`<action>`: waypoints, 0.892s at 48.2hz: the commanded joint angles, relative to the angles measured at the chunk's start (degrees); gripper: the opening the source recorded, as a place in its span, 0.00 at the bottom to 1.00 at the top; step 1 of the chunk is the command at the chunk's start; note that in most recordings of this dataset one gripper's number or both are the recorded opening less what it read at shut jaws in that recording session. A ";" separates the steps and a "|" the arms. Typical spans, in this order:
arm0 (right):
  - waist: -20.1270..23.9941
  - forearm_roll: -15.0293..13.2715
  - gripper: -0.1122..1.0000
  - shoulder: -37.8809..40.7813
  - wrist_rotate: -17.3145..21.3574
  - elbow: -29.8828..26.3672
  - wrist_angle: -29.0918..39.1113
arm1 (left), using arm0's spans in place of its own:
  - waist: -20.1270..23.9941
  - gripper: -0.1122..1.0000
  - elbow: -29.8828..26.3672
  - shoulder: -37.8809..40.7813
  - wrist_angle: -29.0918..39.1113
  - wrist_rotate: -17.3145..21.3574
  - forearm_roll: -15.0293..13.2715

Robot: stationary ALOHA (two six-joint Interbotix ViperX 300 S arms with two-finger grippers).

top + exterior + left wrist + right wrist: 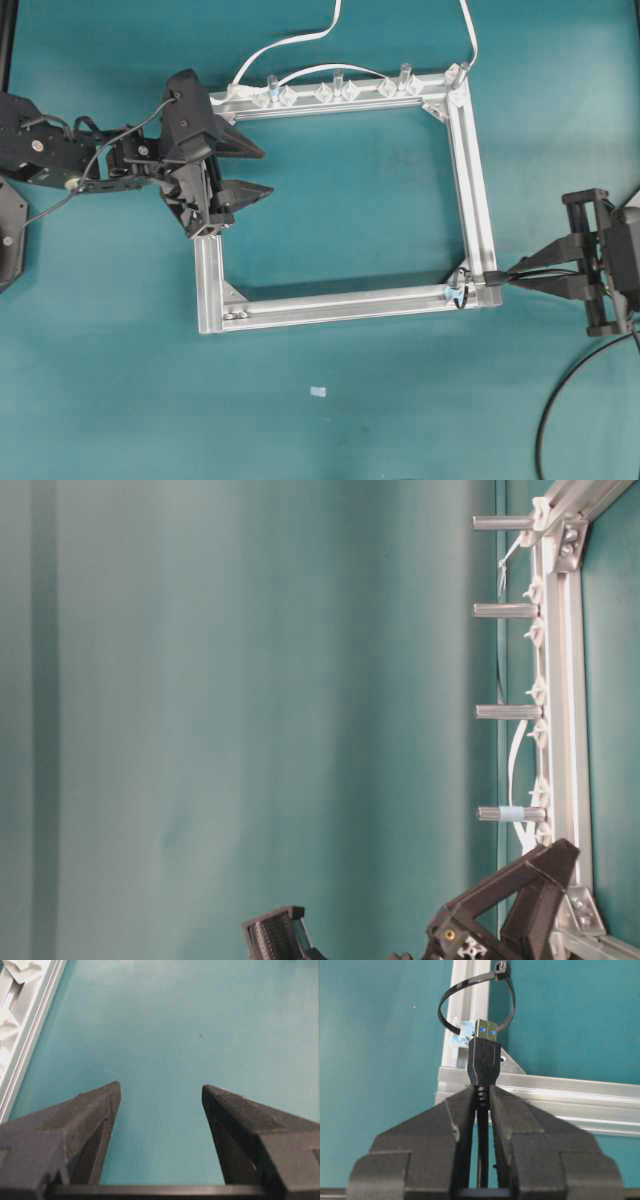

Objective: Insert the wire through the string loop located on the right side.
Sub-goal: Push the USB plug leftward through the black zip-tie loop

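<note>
My right gripper (512, 277) (481, 1089) is shut on the wire just behind its black plug (484, 1062). The cable (560, 400) trails off toward the near right. The plug's metallic tip (485, 1030) points at the string loop (470, 1000), a thin black ring standing on the frame's near right corner (458, 290). The tip sits level with the loop's lower rim; I cannot tell whether it has entered the ring. My left gripper (266, 172) (160, 1087) hangs open over the frame's far left corner, with bare teal table between its fingers.
The rectangular aluminium frame (470, 170) (560, 680) lies flat on the teal table. Clear clips (340, 92) and white flat cables (300, 40) line its far bar. A small white scrap (318, 391) lies near the front.
</note>
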 commanded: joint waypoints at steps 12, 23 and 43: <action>-0.09 -0.18 0.23 4.22 -0.09 -3.16 -0.79 | 0.00 0.71 -0.35 -0.53 -0.26 0.26 0.18; 0.00 -0.18 0.23 5.71 -0.09 -4.22 -1.05 | 0.00 0.71 -0.35 -0.53 -0.18 0.26 0.18; -0.09 -0.18 0.23 7.91 -0.09 -5.89 -1.23 | 0.00 0.71 -0.35 -0.53 -0.26 0.26 0.18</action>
